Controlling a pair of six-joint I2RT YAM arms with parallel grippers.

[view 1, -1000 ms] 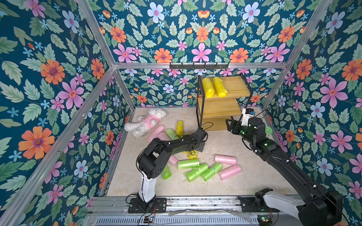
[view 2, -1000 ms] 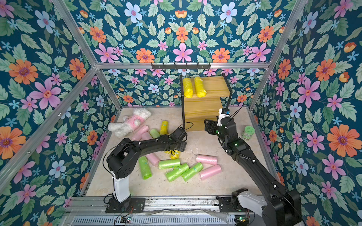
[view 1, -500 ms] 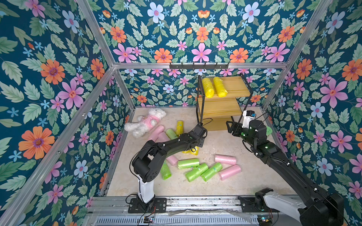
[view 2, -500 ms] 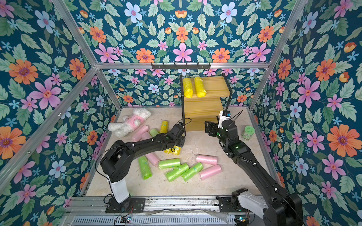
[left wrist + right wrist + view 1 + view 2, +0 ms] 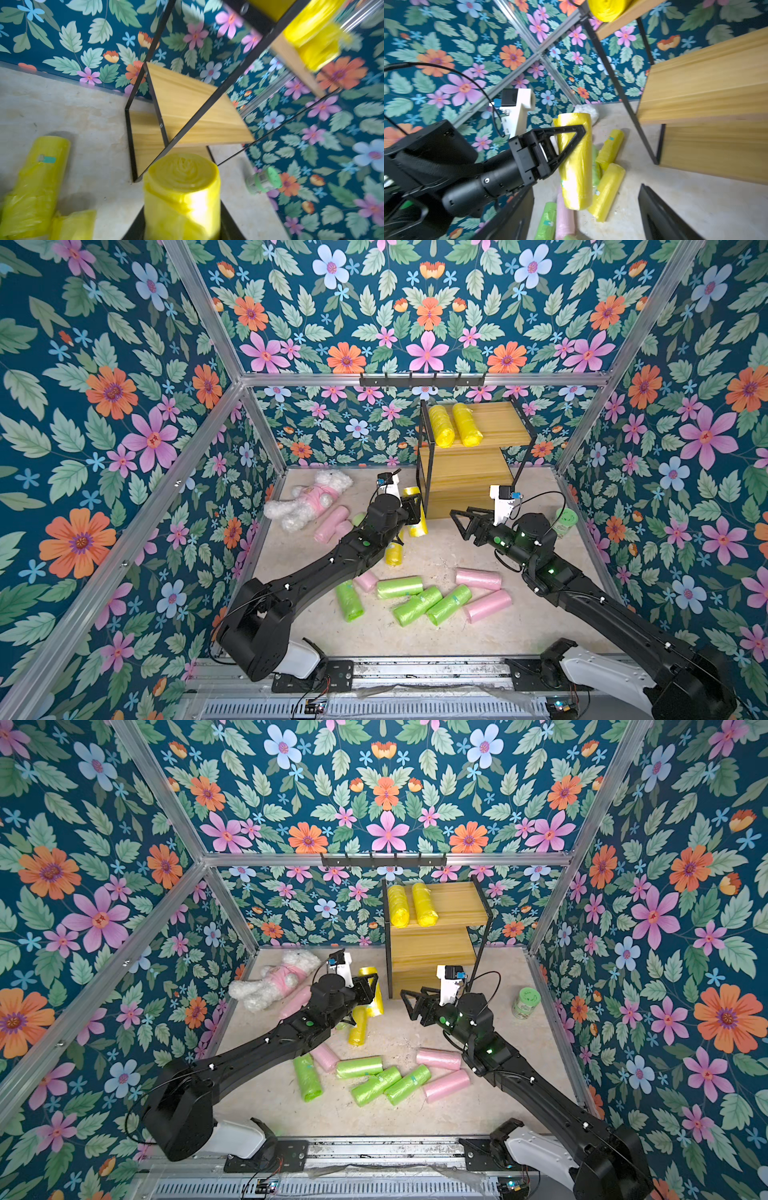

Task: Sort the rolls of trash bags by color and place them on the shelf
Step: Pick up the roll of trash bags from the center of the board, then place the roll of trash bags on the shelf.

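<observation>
A yellow roll [image 5: 182, 187] is pinched upright in the left hand [image 5: 412, 506] beside the shelf [image 5: 469, 485], presumably so that it can join the 2 yellow rolls [image 5: 453, 427] on top. The right hand [image 5: 458, 526] is held spread and empty nearby.

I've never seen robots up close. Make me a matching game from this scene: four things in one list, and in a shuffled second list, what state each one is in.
Things:
1. left pincer
2. right pincer
3. white plush toy
4. green-lidded jar

States:
A. stands upright, apart from everything else
B. shut on a yellow roll, close to the shelf
C. lies next to pink rolls
D. open, holding nothing

Pairs: 1-B, 2-D, 3-C, 4-A
</observation>
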